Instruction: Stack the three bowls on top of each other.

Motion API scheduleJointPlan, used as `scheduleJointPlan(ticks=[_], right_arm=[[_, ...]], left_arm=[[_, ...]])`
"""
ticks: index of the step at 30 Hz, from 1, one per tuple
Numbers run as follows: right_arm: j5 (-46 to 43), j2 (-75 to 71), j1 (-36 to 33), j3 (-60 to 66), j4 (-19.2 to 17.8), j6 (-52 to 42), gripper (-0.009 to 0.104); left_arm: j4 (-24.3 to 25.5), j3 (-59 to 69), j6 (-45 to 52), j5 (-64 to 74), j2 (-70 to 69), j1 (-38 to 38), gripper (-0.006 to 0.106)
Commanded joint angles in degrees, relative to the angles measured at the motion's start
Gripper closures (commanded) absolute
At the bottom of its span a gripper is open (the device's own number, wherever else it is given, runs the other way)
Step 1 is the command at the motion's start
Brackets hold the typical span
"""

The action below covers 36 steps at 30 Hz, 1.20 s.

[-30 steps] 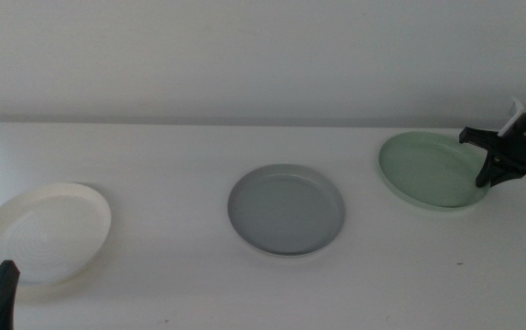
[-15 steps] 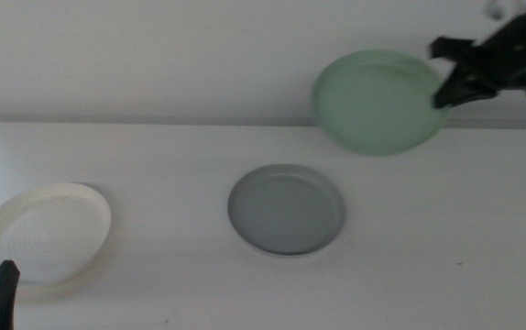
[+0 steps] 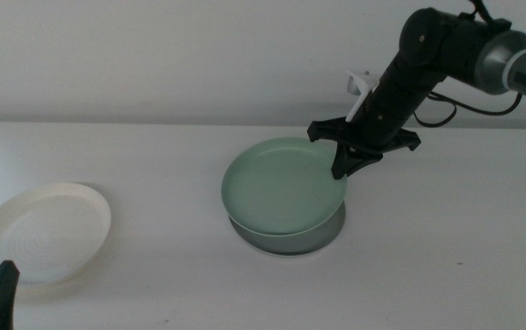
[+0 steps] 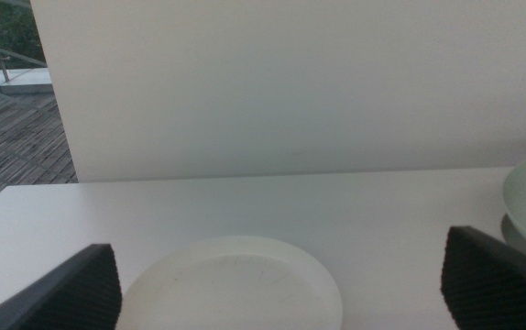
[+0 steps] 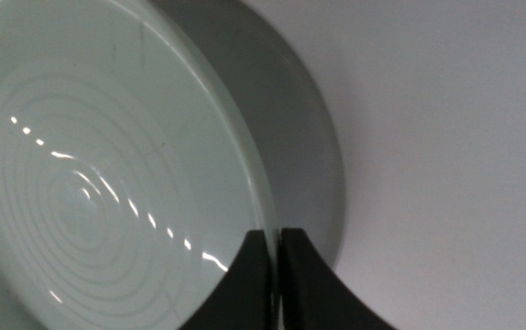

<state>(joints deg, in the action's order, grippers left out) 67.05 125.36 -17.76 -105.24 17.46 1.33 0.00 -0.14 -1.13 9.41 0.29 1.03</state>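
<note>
Only wristward, mint bowl's (image 5: 107,174) ridges.

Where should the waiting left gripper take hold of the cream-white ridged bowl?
On the thin raised rim of the cream-white ridged bowl nearest the left gripper, probably one jaw inside and one outside. The bowl lies flat, shallow and wide, so only the rim fits between the jaws.

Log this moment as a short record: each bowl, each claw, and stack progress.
green bowl: held tilted over the grey bowl, rim pinched
grey bowl: on the table, mid-scene, mostly covered by the green one
cream bowl: alone on the table's left side
right claw: shut on the green bowl's right rim
left claw: open, waiting near the cream bowl
stack progress: green not yet released; cream not yet stacked
</note>
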Motion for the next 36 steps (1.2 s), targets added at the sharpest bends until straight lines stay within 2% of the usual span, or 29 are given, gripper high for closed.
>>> scheduleJointPlan(ticks=[1,6,20,24,26,29,31,34,36], right_arm=[[-1.33,0.47,-0.03,-0.15,-1.03,0.72,0.097],[-0.86,1.61,0.08,-0.15,-3.01,1.64,0.097],[-1.14,2.65,0.08,-0.15,-1.97,0.07,0.097],[-2.4,2.65,0.08,-0.15,-1.97,-0.44,0.082],[-2.68,2.65,0.08,-0.15,-1.97,-1.33,0.068],[-2.66,2.44,0.08,-0.15,-1.97,-1.33,0.04],[-2.02,1.42,0.53,-0.15,-2.09,-1.33,0.026],[0.21,-2.13,1.48,-0.15,-2.05,-1.33,0.017],[3.0,-5.72,2.46,-0.15,-2.41,-1.33,0.017]], left_arm=[[-0.88,2.3,-0.41,-0.89,-2.38,0.17,0.007],[-0.88,2.3,-0.41,-0.89,-2.38,0.17,0.007],[-0.88,2.3,-0.41,-0.89,-2.38,0.17,0.007],[-0.88,2.3,-0.41,-0.89,-2.38,0.17,0.007],[-0.88,2.3,-0.41,-0.89,-2.38,0.17,0.007],[-0.88,2.3,-0.41,-0.89,-2.38,0.17,0.007],[-0.88,2.3,-0.41,-0.89,-2.38,0.17,0.007],[-0.88,2.3,-0.41,-0.89,-2.38,0.17,0.007],[-0.88,2.3,-0.41,-0.89,-2.38,0.17,0.007]])
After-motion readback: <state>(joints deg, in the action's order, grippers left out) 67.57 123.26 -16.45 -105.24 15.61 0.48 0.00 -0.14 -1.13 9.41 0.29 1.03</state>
